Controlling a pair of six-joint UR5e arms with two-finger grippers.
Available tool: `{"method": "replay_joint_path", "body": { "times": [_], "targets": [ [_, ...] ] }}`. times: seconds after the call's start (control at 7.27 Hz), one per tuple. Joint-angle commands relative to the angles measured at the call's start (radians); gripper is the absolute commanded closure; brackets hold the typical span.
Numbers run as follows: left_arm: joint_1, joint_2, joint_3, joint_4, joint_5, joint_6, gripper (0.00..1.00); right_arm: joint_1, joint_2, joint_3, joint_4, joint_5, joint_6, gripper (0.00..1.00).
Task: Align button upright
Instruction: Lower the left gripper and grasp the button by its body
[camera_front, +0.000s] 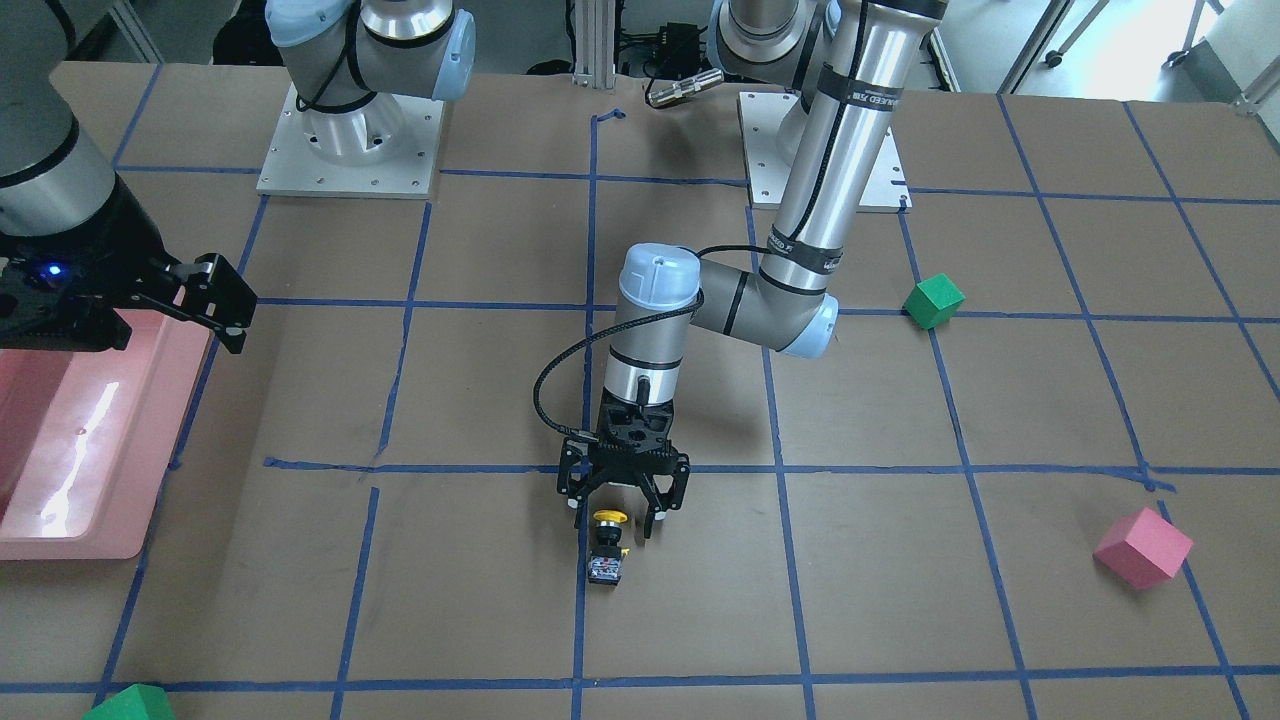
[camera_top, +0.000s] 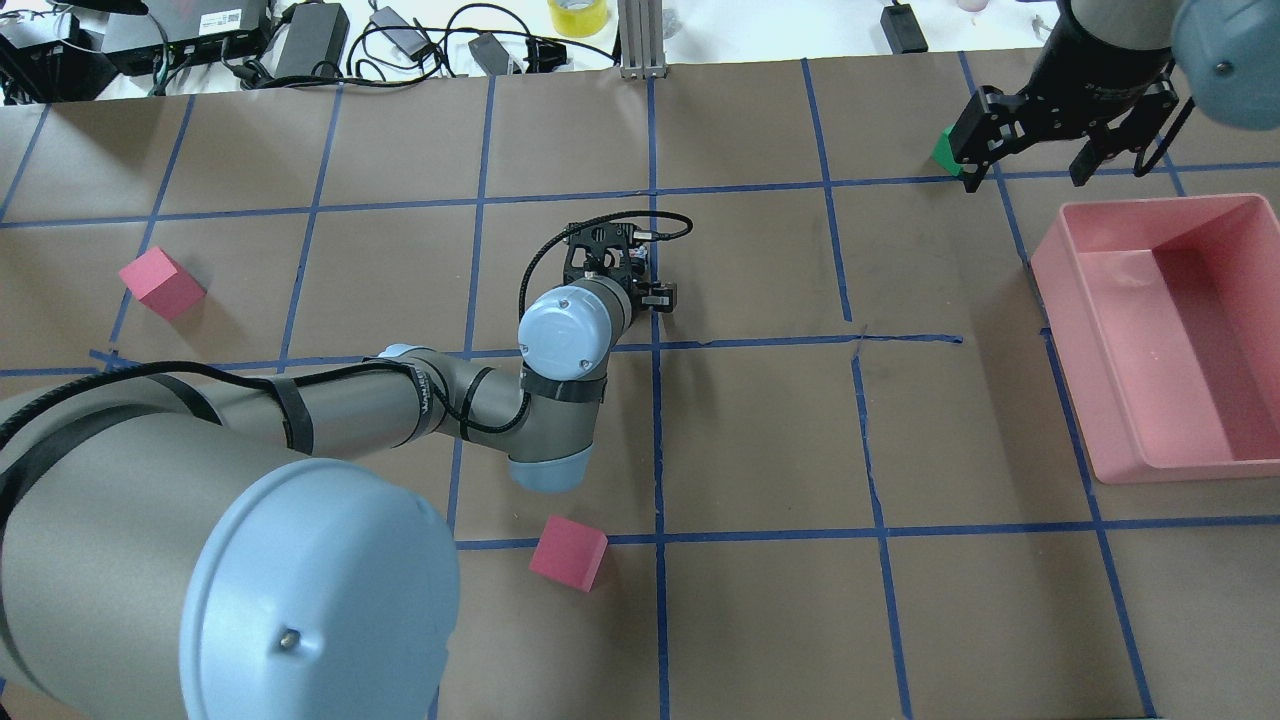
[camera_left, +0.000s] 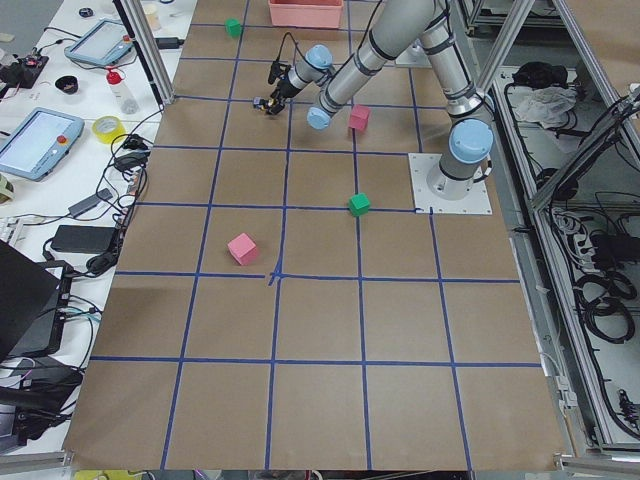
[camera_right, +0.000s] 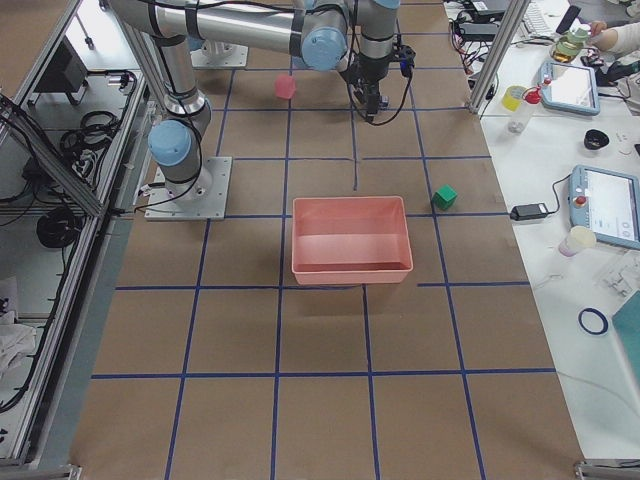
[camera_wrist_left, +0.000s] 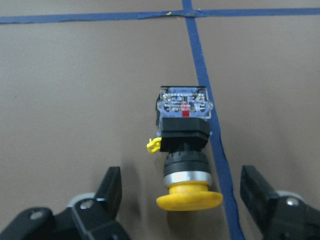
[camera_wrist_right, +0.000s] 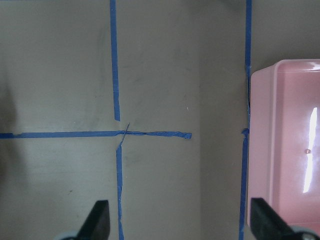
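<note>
The button (camera_wrist_left: 184, 145) lies on its side on the brown table, next to a blue tape line. Its yellow cap points toward my left gripper and its greyish contact block points away. It also shows in the front-facing view (camera_front: 607, 548). My left gripper (camera_wrist_left: 182, 189) is open, low over the table, with one finger on each side of the yellow cap and not touching it; it also shows from the front (camera_front: 613, 522), and from overhead (camera_top: 617, 265), where it hides most of the button. My right gripper (camera_top: 1030, 160) is open and empty, above the table near the pink bin.
A pink bin (camera_top: 1200, 350) stands on the robot's right side of the table. Pink cubes (camera_top: 160, 283) (camera_top: 568, 553) lie on the left half, and a green cube (camera_top: 943, 150) lies by the right gripper. Another green cube (camera_front: 933, 300) sits near the left arm's base.
</note>
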Motion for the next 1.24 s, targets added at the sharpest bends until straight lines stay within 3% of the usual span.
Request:
{"method": "replay_joint_path", "body": {
  "times": [0.0,0.41,0.69,1.1],
  "targets": [
    [0.0,0.0,-0.003,0.001,0.001,0.002,0.46,0.064,-0.009,0.002,0.003,-0.006,0.004,0.0],
    [0.0,0.02,-0.001,-0.002,0.001,0.025,0.68,0.063,-0.008,-0.001,0.058,-0.005,0.005,0.0],
    [-0.002,0.071,0.016,-0.06,0.004,0.026,0.7,0.069,-0.018,0.001,0.086,0.008,0.01,0.0],
    [-0.037,0.233,0.178,-0.71,0.016,-0.038,0.73,0.069,-0.018,0.002,0.095,0.006,0.01,0.0]
  ]
}}
